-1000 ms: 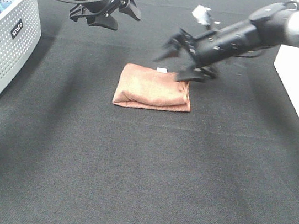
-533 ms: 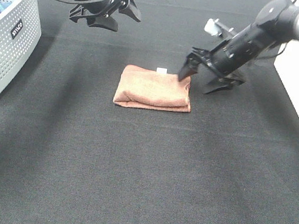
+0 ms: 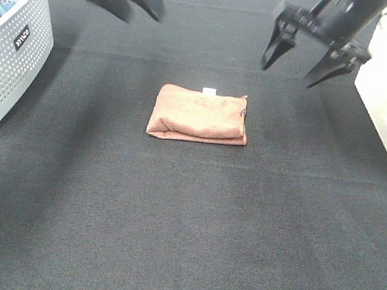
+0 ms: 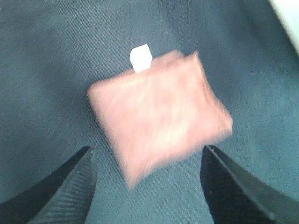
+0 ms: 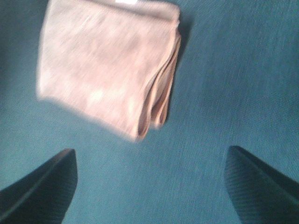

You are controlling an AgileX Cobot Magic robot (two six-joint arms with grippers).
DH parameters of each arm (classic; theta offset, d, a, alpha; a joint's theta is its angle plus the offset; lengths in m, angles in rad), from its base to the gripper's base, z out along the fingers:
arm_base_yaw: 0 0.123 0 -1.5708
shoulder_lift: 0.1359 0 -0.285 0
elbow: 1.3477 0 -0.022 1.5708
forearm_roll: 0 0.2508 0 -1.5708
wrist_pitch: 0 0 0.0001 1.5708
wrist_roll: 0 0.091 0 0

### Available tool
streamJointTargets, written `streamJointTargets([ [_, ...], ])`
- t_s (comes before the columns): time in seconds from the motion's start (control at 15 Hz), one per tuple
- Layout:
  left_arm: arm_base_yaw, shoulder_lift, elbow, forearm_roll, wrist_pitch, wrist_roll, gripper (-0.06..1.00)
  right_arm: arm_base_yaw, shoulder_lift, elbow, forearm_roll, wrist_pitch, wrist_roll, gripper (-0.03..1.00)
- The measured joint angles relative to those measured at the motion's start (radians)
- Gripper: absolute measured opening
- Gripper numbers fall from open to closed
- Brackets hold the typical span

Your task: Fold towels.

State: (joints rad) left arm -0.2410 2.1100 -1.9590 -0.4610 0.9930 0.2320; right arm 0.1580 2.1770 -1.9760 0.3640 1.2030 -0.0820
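My arms are black. The left end effector [image 3: 142, 17], upper left, looks blurred; the right end effector [image 3: 287, 75], upper right, has two tapered, pointed black fingers [image 3: 274, 44].

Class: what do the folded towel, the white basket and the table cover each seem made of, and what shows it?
Towel: soft matte cloth, perhaps microfibre; fuzzy surface, layered folded edges.
Basket: likely moulded plastic; smooth white wall with regular holes.
Table cover: dark matte fabric; fine woven texture.
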Motion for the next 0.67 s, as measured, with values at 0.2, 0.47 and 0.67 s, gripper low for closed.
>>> streamJointTargets([
  [0.2,-0.002,-0.097,0.0,0.135,0.105,-0.066,0.62,0.0,-0.088,0.076,-0.002,0.003,0.003,0.81],
  [0.47,-0.03,-0.204,0.0,0.372,0.216,-0.163,0.62,0.0,-0.256,0.246,-0.076,0.004,0.003,0.81],
  [0.67,-0.066,-0.322,0.074,0.485,0.219,-0.214,0.62,0.0,-0.456,0.451,-0.142,0.006,0.003,0.81],
])
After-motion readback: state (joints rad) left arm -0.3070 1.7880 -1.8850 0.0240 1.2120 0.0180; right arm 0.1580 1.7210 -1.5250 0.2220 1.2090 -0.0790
